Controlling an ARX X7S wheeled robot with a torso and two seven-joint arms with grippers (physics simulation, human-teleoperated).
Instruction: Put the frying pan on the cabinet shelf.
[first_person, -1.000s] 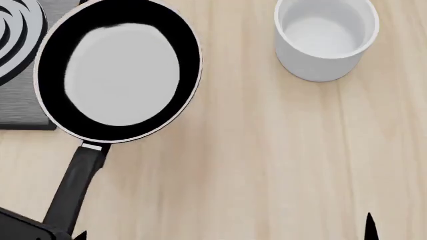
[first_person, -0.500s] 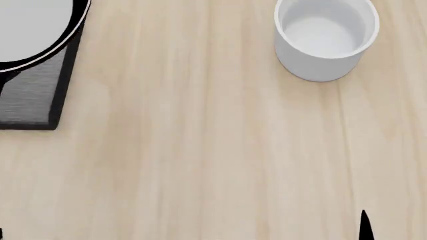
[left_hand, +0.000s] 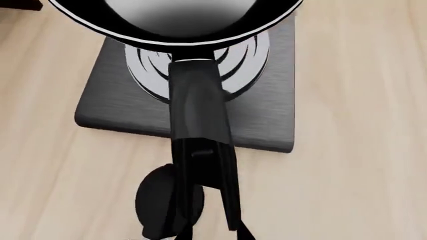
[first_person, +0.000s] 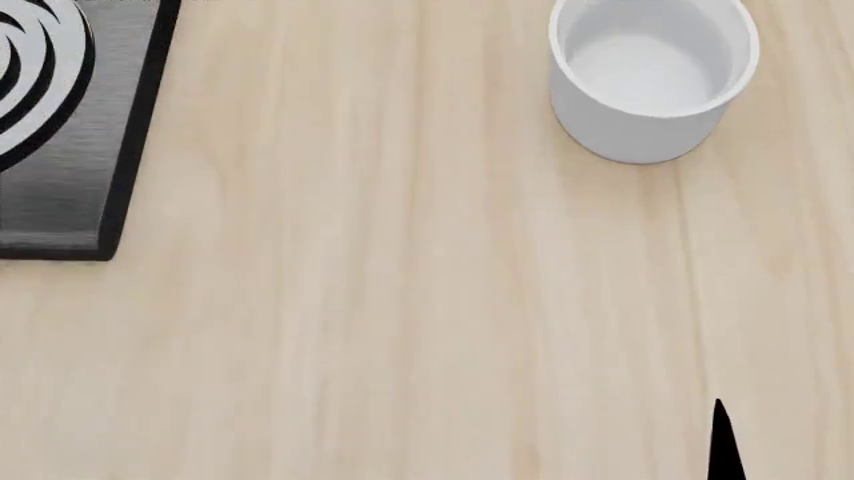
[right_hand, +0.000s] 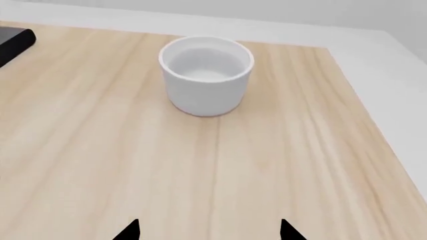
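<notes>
In the left wrist view the frying pan (left_hand: 180, 20) is lifted above the burner plate, and only its black near wall, silvery rim and part of the pale base show. Its black handle (left_hand: 197, 110) runs back into my left gripper (left_hand: 210, 232), which is shut on the handle's end. A separate black object lies on the wood below. The pan is out of the head view. My right gripper (right_hand: 208, 232) is open and empty, low over the wooden top, short of the white cup. One right fingertip (first_person: 721, 445) shows in the head view.
The square black burner plate (first_person: 67, 150) with concentric rings lies at the left of the wooden tabletop (first_person: 400, 300); it also shows under the pan (left_hand: 113, 107). A white cylindrical cup (first_person: 651, 75) stands at the back right, also in the right wrist view (right_hand: 205, 75). No cabinet shelf shows.
The pan has been lifted and carried up and left out of the head view, uncovering the burner plate. The right fingertip has crept slightly forward. The cup has not moved.
</notes>
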